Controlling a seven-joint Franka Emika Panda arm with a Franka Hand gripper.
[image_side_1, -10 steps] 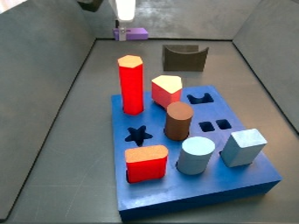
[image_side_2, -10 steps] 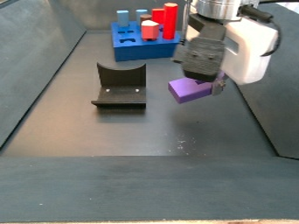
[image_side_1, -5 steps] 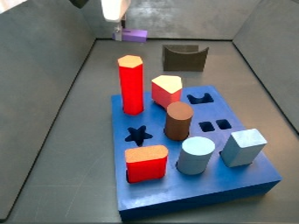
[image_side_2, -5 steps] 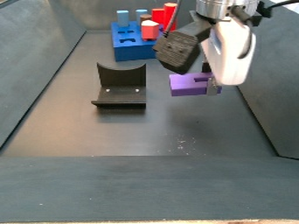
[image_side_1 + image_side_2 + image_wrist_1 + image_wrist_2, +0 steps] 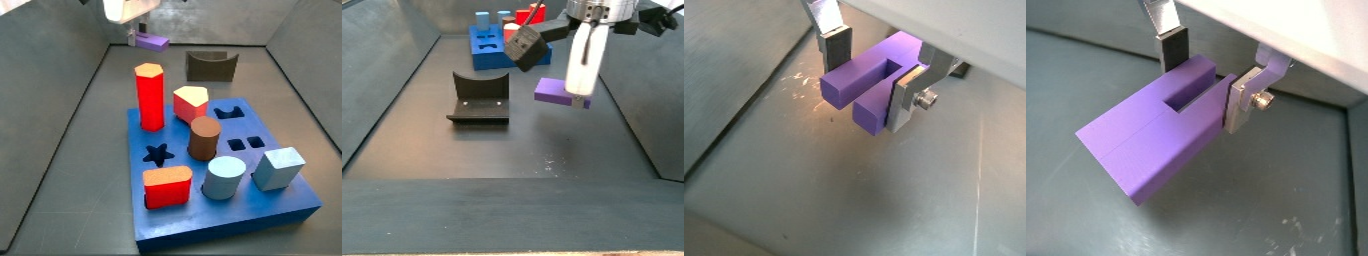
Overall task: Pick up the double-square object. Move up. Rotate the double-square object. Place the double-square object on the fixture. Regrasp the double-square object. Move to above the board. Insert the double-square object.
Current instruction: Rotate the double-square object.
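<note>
Gripping the double-square object [image 5: 1153, 135], pincer [image 5: 1207, 72] aloft, fixture [image 5: 478, 98] apart

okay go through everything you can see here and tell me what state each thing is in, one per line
gripper: shut on the double-square object, held up off the floor.
double-square object: clamped between the fingers, in the air, lying level.
fixture: empty, nothing in its notch.
board: on the floor, pegs standing in it, star hole open.

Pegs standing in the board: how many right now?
6. In a side view: red hexagon back left, red-and-cream piece beside it, brown cylinder mid-board, red block, blue cylinder and pale cube along the front. None looks hidden.
</note>
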